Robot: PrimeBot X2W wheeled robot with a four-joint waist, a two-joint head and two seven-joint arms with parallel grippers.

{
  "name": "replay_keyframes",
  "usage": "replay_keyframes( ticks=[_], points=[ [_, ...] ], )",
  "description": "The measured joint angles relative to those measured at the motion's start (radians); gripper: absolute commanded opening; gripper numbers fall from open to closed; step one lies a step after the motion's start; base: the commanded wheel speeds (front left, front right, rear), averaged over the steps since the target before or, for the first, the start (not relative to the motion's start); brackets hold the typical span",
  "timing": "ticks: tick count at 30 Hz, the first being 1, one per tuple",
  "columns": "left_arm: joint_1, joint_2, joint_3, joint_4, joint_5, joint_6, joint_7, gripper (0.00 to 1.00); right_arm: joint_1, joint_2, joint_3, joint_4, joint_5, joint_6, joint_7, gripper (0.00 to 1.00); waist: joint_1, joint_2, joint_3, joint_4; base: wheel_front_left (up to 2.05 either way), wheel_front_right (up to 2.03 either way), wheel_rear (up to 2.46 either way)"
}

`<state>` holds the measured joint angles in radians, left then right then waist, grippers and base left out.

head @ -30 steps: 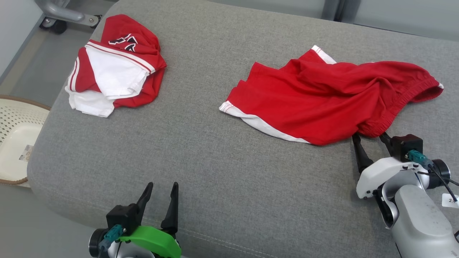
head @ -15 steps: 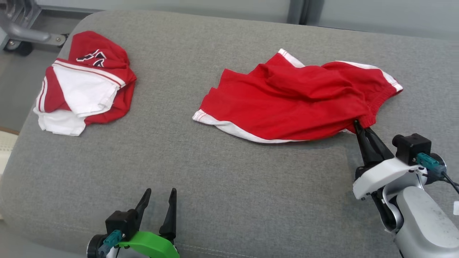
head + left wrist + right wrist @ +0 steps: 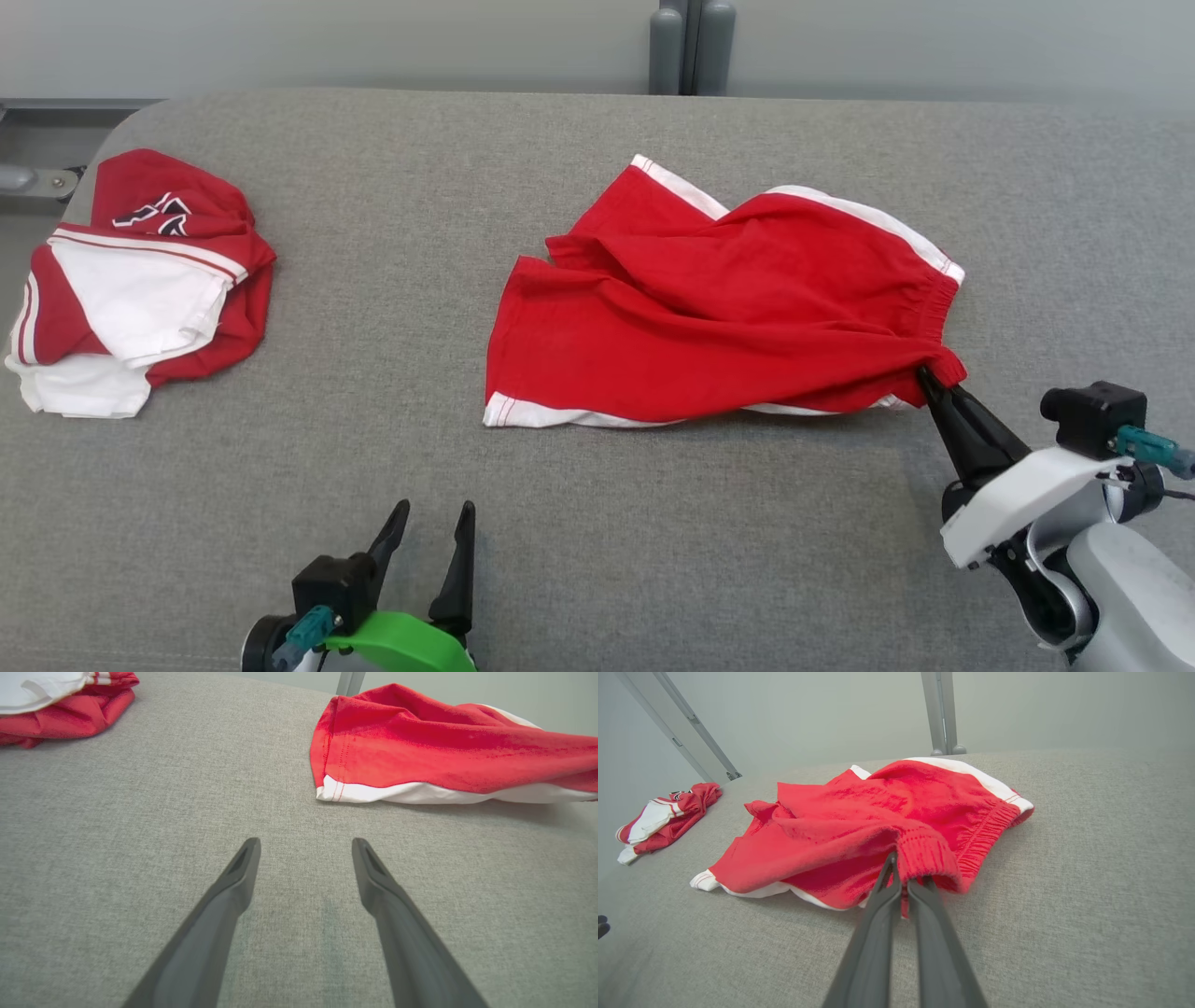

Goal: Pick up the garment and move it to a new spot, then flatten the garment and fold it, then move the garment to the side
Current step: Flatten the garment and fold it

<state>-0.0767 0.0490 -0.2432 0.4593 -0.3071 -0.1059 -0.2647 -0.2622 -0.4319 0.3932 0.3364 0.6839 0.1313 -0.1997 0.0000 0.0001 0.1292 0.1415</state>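
The garment (image 3: 709, 317) is a pair of red shorts with white trim, lying rumpled on the grey cushion (image 3: 597, 523), right of centre. My right gripper (image 3: 929, 378) is shut on the near right corner of its elastic waistband. The right wrist view has the waistband (image 3: 924, 856) bunched over the closed fingertips (image 3: 893, 865). My left gripper (image 3: 434, 511) stands open at the lower left, empty, well short of the shorts. In the left wrist view its fingers (image 3: 243, 872) hover over bare cushion, with the shorts' white hem (image 3: 420, 794) ahead to the right.
A folded red and white garment (image 3: 140, 289) lies at the cushion's far left, also seen as that pile (image 3: 663, 819) in the right wrist view. A grey post (image 3: 691, 47) stands behind the cushion against a pale wall.
My right gripper closed on the waistband corner and has lifted it and pulled it to the right, the shorts still rumpled. The head camera has tilted up and shifted. My left gripper stayed open.
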Motion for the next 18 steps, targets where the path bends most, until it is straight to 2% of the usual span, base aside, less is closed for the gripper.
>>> replay_keyframes(
  ticks=[8, 17, 18],
  points=[
    [-0.053, 0.000, -0.049, -0.003, -0.018, -0.001, 0.000, 1.00, -0.183, 0.005, 0.068, 0.214, -0.025, 0.000, 0.020, 0.00, 0.0001, 0.0000, 0.037, 0.062, 0.00, 0.00, 0.00],
    [-0.080, 0.000, -0.070, -0.013, -0.037, 0.009, 0.000, 1.00, -0.323, 0.005, 0.049, 0.517, -0.066, 0.000, -0.031, 0.00, 0.0001, 0.0000, 0.104, 0.166, 0.00, 0.00, 0.00],
    [-0.080, 0.000, -0.068, -0.014, -0.040, 0.011, 0.000, 1.00, -0.332, 0.008, 0.042, 0.540, -0.069, 0.000, -0.039, 0.24, 0.0001, 0.0000, 0.110, 0.171, 0.00, 0.00, 0.00]
  ],
)
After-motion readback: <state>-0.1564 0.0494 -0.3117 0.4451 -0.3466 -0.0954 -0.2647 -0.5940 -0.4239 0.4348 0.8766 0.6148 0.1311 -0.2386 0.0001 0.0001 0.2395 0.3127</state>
